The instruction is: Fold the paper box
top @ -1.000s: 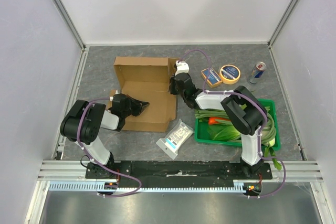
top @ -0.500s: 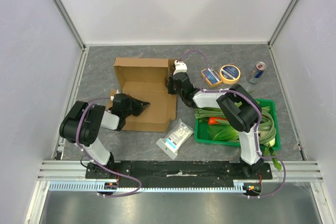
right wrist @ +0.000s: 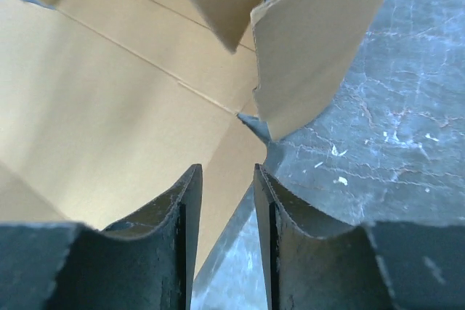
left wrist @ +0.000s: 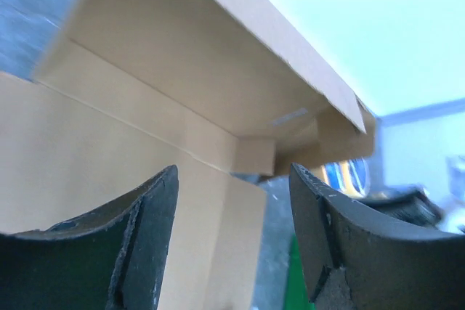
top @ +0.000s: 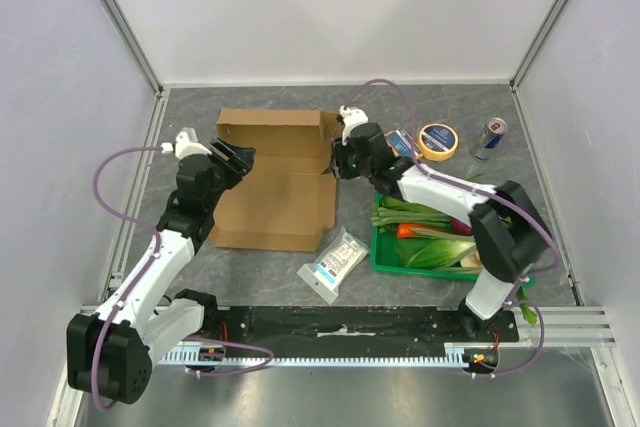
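Now the wide left gripper [top: 238,156] has risen off the paper box [top: 285,199]; right gripper [top: 336,161] gapes narrowly.

This looks like a robot test cell in a lab, not a home or a shop. Plain white walls [top: 330,17] with metal corner posts [top: 121,22] close in a grey table [top: 190,117]. Both arms are bolted on a black plate [top: 340,332]. To the right of the right claw [top: 337,162] lie loose practice things: a tape roll [top: 437,140], a drink can [top: 489,137] and a green crate [top: 425,272] with vegetables.
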You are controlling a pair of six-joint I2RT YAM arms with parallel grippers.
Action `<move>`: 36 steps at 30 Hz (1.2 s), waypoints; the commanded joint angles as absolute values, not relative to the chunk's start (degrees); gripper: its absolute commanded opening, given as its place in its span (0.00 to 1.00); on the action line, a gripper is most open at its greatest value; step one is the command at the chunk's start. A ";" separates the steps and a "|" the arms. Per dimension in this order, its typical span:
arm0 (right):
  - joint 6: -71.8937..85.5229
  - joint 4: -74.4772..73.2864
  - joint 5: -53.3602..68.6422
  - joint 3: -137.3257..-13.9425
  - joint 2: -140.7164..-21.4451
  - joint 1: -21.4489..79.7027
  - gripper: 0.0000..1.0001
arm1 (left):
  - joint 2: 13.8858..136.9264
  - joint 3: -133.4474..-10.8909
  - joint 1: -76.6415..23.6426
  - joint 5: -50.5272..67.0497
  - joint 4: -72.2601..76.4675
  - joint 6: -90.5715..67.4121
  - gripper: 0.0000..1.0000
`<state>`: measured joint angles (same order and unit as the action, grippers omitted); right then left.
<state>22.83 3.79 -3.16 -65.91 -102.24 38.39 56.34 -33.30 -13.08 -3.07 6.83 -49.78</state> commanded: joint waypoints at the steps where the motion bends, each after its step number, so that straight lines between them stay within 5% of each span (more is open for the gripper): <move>1: 20.21 0.45 3.94 -63.12 -90.89 37.18 0.45 | 56.59 -38.75 -11.43 -15.55 -6.86 -37.37 0.69; 6: 22.85 -1.58 7.11 -59.25 -79.83 35.25 0.50 | 62.13 -43.15 -8.44 -16.27 -5.55 -21.13 0.80; 14: 22.32 -2.29 7.38 -56.60 -74.79 33.49 0.53 | 73.55 -42.72 -2.37 -3.17 11.32 -1.26 0.81; 24: 20.41 1.84 12.74 -59.93 -81.28 28.39 0.54 | 89.03 -47.02 1.58 6.42 20.65 1.93 0.68; 32: 14.50 7.29 10.36 -62.31 -88.84 22.95 0.70 | 93.07 -48.96 2.55 7.65 24.07 3.16 0.63; 36: 7.93 14.30 23.52 -63.54 -94.91 20.48 0.77 | 94.04 -49.13 3.43 8.79 24.87 3.08 0.49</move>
